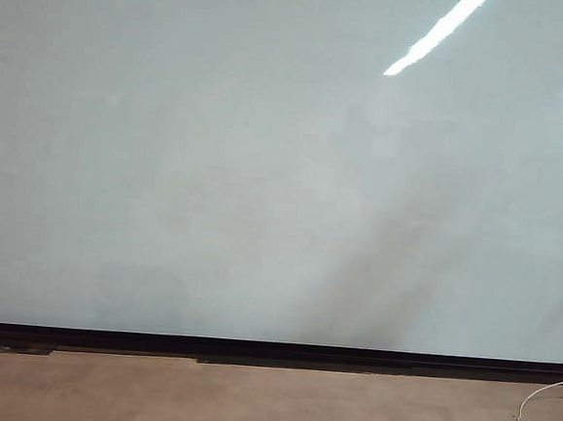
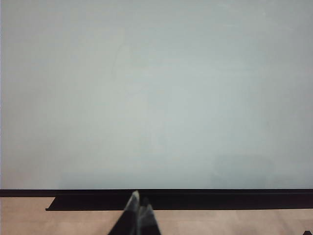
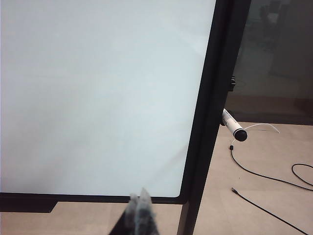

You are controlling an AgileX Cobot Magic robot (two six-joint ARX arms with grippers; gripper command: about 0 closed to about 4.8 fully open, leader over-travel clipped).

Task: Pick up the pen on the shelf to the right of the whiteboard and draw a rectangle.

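One very large glossy pale grey-white whiteboard (image 1: pixel 265 170) with a thin black frame fills the exterior view; its surface carries reflected ceiling lights, and neither arm shows in that view. One pen (image 3: pixel 234 127), a slim white-barrelled marker with a black end, shows only in the right wrist view: it sits just beyond the whiteboard's right frame edge, touching or very near the black upright post (image 3: pixel 230 73) there, about halfway down the visible edge. Its long axis is tilted, with the black end pointing outward and slightly down, away from the board; the support under it cannot be made out. Two grippers are visible, one per wrist view. The left gripper (image 2: pixel 139 208) sits low before the board's bottom frame edge, its fingertips pressed together with nothing between them. The right gripper (image 3: pixel 140 203) sits near the board's lower right corner, its jaws likewise closed on nothing and well apart from the pen. Thin dark cables (image 3: pixel 274 178) lie on the tan floor (image 1: pixel 247 403) beyond the right edge.
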